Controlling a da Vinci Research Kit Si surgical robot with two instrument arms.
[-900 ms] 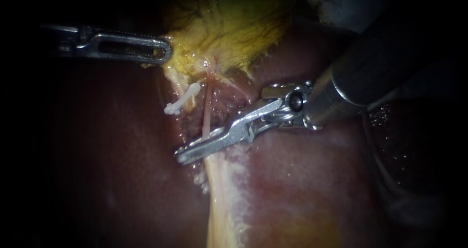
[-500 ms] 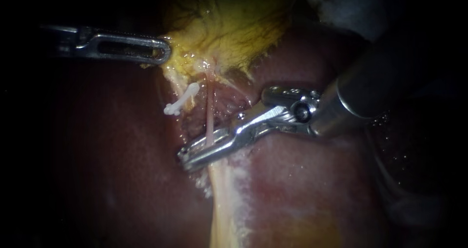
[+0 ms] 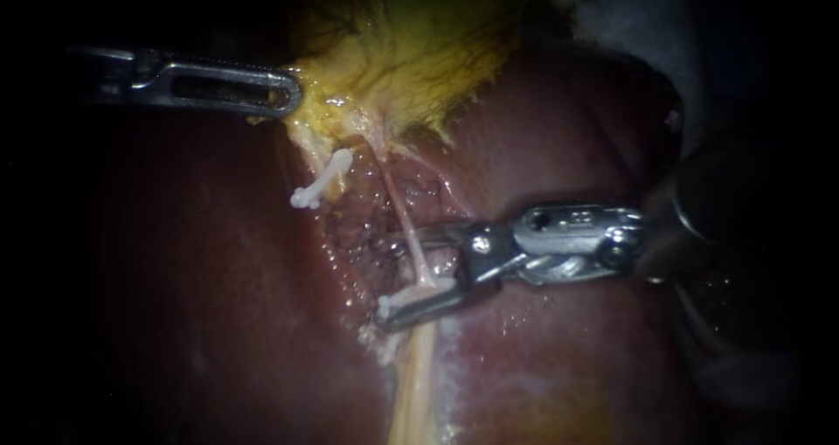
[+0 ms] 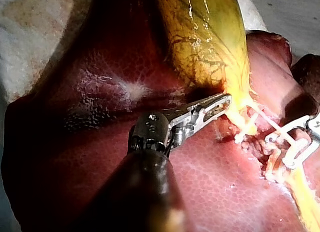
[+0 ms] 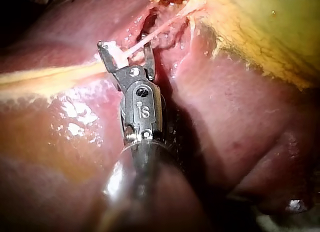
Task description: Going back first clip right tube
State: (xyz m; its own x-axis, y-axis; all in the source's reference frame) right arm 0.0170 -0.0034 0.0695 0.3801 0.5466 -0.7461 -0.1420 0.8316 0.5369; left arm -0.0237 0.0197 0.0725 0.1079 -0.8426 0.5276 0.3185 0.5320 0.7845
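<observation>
Endoscope view puts the white clip (image 3: 406, 302) on the right tube (image 3: 404, 226), lying along the lower jaw of the right instrument (image 3: 398, 274). That end effector is released: its jaws stand apart and do not pinch the clip between them. The tube runs down through the gap between them and meets the clip there. In the right wrist view the same end effector (image 5: 124, 44) shows both jaws spread. The clip (image 5: 114, 54) sits against one jaw, and the thin pale tube (image 5: 150, 34) crosses from it toward the other.

Beyond the jaw tips, nearer the gallbladder (image 3: 411, 52), a second clip (image 3: 322, 181) sits across the left tube (image 3: 308, 148), well apart from the right end effector.

Farther off, the left instrument (image 3: 284, 91) reaches the yellow edge of the gallbladder. In the left wrist view its end effector (image 4: 220, 102) is clenched on that yellow tissue at the narrow end of the gallbladder (image 4: 205, 37), with the right instrument's tip (image 4: 300, 142) ahead of it and to one side.

Dark red liver (image 3: 542, 349) lies under both instruments.
</observation>
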